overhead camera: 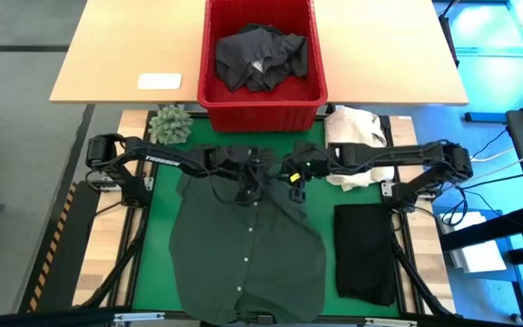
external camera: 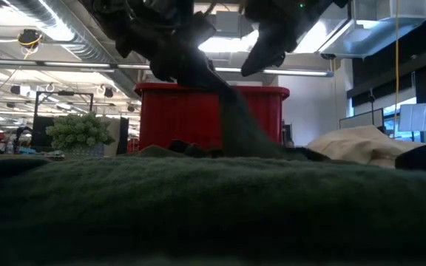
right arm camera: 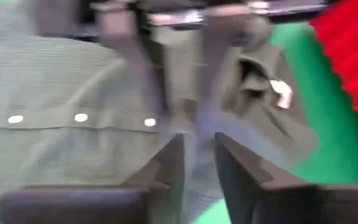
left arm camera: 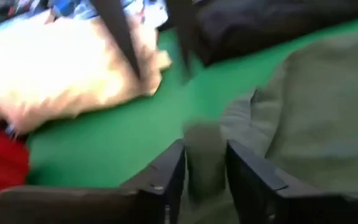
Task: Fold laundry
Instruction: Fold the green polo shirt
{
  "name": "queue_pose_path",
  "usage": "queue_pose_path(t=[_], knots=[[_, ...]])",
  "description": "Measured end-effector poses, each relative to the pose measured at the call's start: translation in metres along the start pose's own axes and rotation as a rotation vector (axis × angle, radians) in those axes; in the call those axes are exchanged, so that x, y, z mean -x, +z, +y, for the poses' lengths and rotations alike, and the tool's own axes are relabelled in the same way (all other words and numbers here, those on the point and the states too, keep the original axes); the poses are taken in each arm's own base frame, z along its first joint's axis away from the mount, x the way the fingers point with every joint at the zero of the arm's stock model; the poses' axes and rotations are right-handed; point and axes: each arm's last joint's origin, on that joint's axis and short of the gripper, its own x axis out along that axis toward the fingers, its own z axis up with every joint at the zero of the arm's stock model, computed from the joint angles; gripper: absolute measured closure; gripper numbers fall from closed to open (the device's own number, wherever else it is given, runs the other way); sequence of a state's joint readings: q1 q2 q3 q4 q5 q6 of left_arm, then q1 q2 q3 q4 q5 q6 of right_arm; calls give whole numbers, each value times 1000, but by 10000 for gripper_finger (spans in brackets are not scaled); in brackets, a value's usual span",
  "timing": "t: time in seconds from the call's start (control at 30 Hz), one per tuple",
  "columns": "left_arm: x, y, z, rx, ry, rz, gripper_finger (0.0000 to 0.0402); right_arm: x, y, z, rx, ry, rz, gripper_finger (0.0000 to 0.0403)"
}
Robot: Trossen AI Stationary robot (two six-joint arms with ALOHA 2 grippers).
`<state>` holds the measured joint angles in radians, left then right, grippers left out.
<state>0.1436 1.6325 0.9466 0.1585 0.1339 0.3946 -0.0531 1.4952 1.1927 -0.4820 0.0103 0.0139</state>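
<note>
A dark green button shirt [overhead camera: 243,254] lies spread on the green mat [overhead camera: 157,236], collar toward the far edge. My left gripper [overhead camera: 246,188] is at the shirt's collar end, shut on a strip of its cloth [left arm camera: 204,155]. My right gripper [overhead camera: 294,186] faces it a hand's width to the right, over the collar [right arm camera: 253,74]. Its fingers [right arm camera: 199,162] stand a little apart, and I see nothing gripped between them. A folded black garment [overhead camera: 364,250] lies on the mat to the right. More dark laundry [overhead camera: 261,54] sits in the red basket [overhead camera: 261,113]. My left gripper pinches a narrow bunch of the shirt's cloth [left arm camera: 205,146] near the collar between its two fingers, slanting down from the table's left. In the low view the cloth [external camera: 224,96] rises from the table to the gripper in a drawn-up strip. The rest of the shirt lies flat.
The red basket stands on the wooden table beyond the mat. A cream-white cloth heap [overhead camera: 357,127] lies at the mat's far right, close behind my right arm. A small green plant [overhead camera: 169,124] stands at the far left. Bare mat shows left of the shirt.
</note>
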Motion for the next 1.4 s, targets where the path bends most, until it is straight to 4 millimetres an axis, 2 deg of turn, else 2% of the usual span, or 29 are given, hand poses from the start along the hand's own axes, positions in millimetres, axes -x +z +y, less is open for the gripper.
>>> queue_pose_path(t=[0.1, 0.2, 0.33, 0.43, 0.63, 0.9, 1.17, 1.4], knots=[[0, 1, 1, -4, 15, -2, 260, 0, 0, 1, 1, 15, -1, 369], [0, 1, 1, -21, 0, -6, 263, 3, -2, 0, -3, 4, 17, 397], [0, 1, 1, 10, -25, -15, 288, 17, -5, -1, -31, -36, 37, 377], [1, -4, 3, 43, -39, 24, 290, 26, -8, -2, -53, -65, 66, 352], [-5, -29, 11, 137, -12, 187, 256, 35, -11, -3, -79, -90, 76, 322], [-21, -58, 24, 263, 27, 282, 198, 34, -12, -3, -79, -91, 85, 318], [-26, -65, 23, 340, 24, 307, 175, 34, -13, -3, -78, -92, 97, 317], [-29, -59, 10, 260, -39, 287, 199, 34, -13, -3, -77, -92, 97, 317]])
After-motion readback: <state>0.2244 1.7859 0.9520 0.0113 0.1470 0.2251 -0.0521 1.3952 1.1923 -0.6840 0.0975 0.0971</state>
